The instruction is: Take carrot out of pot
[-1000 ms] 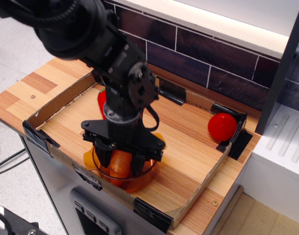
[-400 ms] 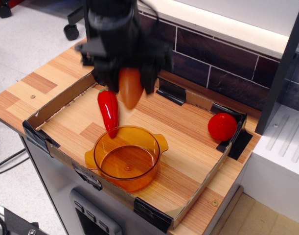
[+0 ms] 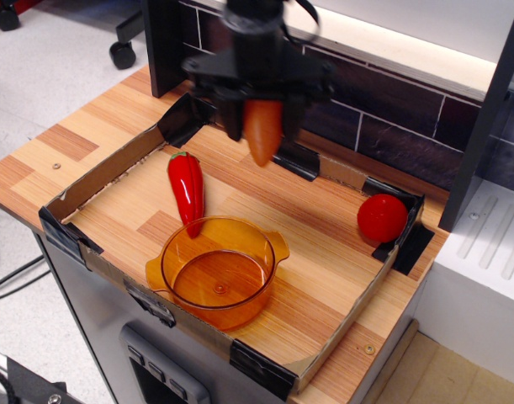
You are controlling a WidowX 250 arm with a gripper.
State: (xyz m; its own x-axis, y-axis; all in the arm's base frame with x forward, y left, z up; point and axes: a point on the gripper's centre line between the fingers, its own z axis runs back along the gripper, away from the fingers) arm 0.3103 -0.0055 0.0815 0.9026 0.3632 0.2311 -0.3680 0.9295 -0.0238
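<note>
My gripper (image 3: pixel 262 126) is shut on the orange carrot (image 3: pixel 262 135) and holds it point down, high above the back middle of the tray. The amber pot (image 3: pixel 216 271) stands at the tray's front left with nothing inside it. The carrot is well clear of the pot, up and to the back right of it.
A glossy red chili pepper (image 3: pixel 187 190) lies just behind the pot. A red ball (image 3: pixel 382 218) rests in the tray's right corner. The cardboard tray wall (image 3: pixel 105 172) rings the wooden board. A dark tiled wall (image 3: pixel 383 109) stands behind, a white unit (image 3: pixel 484 252) at right.
The gripper closed on the carrot inside the pot, lifted it out, then moved it up and to the right toward the back. The pot now stands with nothing in it.
</note>
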